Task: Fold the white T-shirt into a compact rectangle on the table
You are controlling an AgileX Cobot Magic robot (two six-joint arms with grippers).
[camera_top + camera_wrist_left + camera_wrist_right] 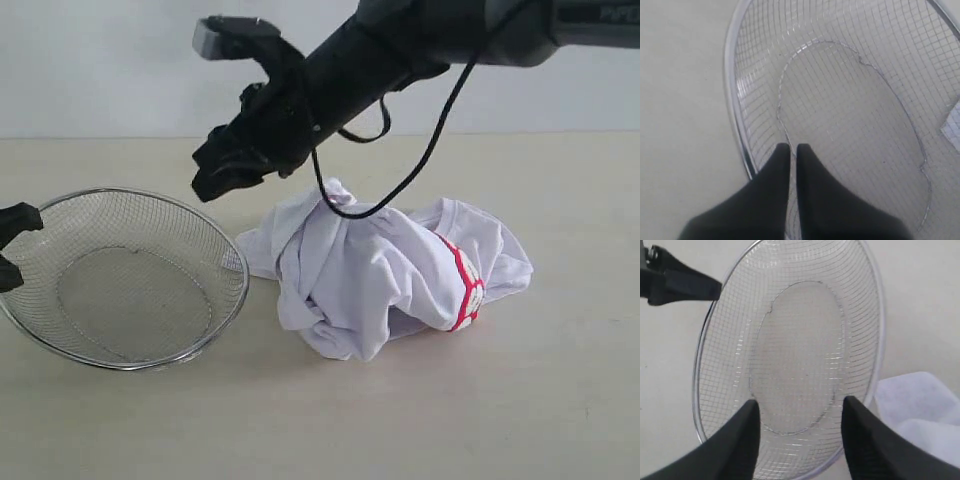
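Observation:
The white T-shirt point(380, 275) lies crumpled in a heap on the table point(560, 400), with a red print showing on its right side. A corner of it also shows in the right wrist view point(925, 410). My right gripper point(215, 175) hangs open above the table between the shirt and the basket, with nothing between its fingers point(800, 410). My left gripper point(790, 147) is at the far left, its jaws shut at the left edge of the basket, where the rim runs under its fingers.
A round wire-mesh metal basket point(125, 280) stands empty on the table just left of the shirt, nearly touching it. A black cable point(430, 150) loops down from the right arm over the shirt.

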